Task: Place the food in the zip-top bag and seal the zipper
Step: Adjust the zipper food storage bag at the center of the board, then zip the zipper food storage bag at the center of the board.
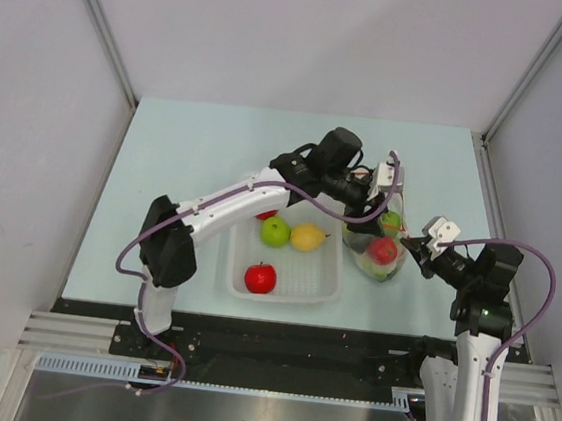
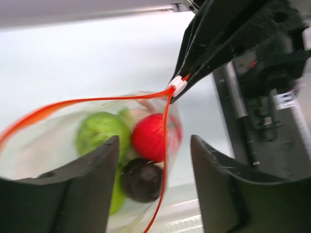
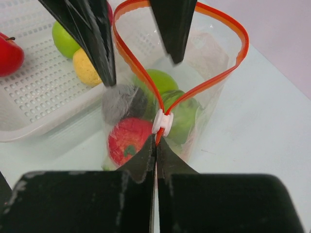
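Right wrist view: the zip-top bag (image 3: 214,63) stands upright on the table (image 3: 272,145), just beside the white basket (image 3: 43,92), with its mouth gaping. The zipper (image 3: 133,63) makes a wide red loop, joined only at the near corner, where the white slider (image 3: 163,123) sits. Inside the bag lie a red fruit (image 3: 127,145), green fruits (image 3: 160,80) and a dark lump (image 3: 121,103).

The right gripper (image 3: 156,148) has its fingers pressed together on the zipper just below the slider. The left gripper (image 3: 142,72) hangs over the mouth from the far side with its fingers spread, one on either side of the loop's left strip. Whether either finger touches the plastic cannot be told.

In the top external view, a green apple (image 1: 276,232), a lemon (image 1: 307,237) and a red apple (image 1: 260,278) lie in the basket, and the left arm reaches across above it.
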Motion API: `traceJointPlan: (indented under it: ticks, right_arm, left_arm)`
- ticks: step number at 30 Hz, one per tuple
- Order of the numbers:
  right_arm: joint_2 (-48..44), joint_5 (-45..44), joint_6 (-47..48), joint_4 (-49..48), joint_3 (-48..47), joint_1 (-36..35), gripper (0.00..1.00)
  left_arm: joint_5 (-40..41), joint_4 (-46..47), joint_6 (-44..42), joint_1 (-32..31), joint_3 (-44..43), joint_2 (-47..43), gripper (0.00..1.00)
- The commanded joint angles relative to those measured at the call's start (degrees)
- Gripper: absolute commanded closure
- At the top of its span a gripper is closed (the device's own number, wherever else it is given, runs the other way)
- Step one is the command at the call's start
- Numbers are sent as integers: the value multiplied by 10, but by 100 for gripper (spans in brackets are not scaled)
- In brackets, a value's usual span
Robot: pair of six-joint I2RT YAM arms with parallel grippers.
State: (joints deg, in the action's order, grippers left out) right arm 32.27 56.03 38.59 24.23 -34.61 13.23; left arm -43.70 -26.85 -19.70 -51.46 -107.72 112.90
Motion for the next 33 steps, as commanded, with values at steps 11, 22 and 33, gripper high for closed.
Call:
traceJointPlan:
  ticks: [11, 22, 33]
  right_arm:
    - [-37, 13, 25, 28, -3, 3, 100]
    - [-41, 10, 29, 32, -3, 3, 100]
    - [-34, 6, 30, 36, -4, 3, 100]
  left_arm:
    - [59, 7, -332, -71, 16, -73, 38]
    - [79, -53, -351, -91, -64, -3, 56]
    - [89, -71, -370, -88, -64, 6, 92]
